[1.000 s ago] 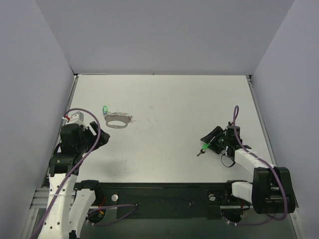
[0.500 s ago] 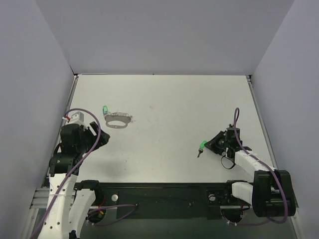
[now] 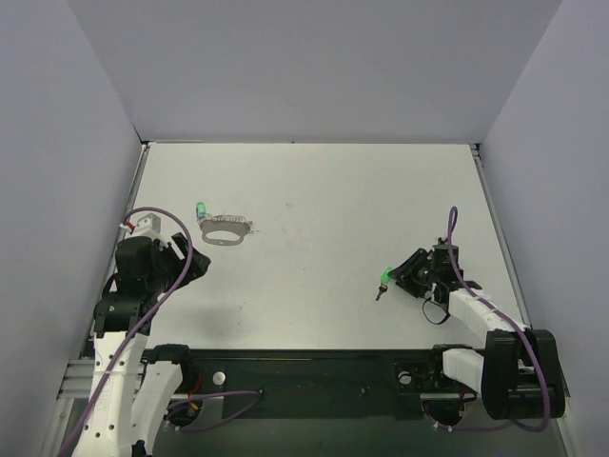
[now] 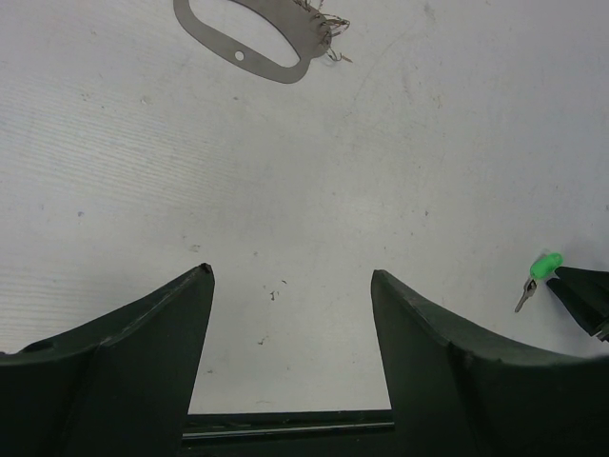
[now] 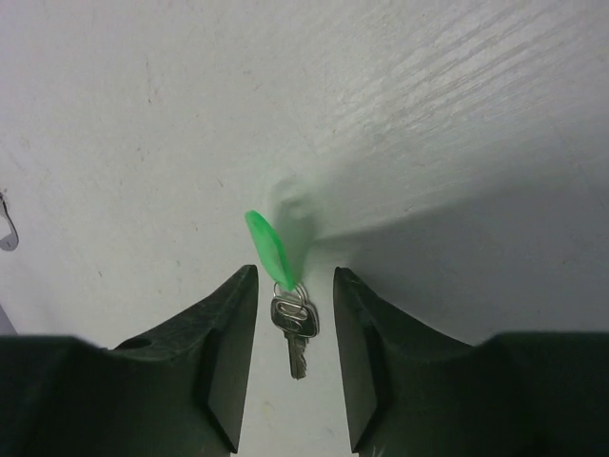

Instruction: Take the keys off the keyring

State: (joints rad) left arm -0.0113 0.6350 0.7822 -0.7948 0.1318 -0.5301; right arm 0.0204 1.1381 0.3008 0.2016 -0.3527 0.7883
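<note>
Between our right claw's [image 5: 295, 272] narrowly parted fingers sits one green-headed key [image 5: 274, 249]; we cannot tell whether they pinch it. Well ahead of our left claw [image 4: 290, 272], its fingers spread wide, lies the keyring [image 4: 252, 63], a second key [image 3: 201, 209] at its end.

White table [image 3: 324, 190] w/ keyring [image 3: 226, 231], green key [image 3: 201, 210]

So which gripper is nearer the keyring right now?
Left. The left gripper sits open a short way to the near-left of the keyring, not touching it. The right gripper is far off to the keyring's right, its fingers either side of a separate green key.
</note>
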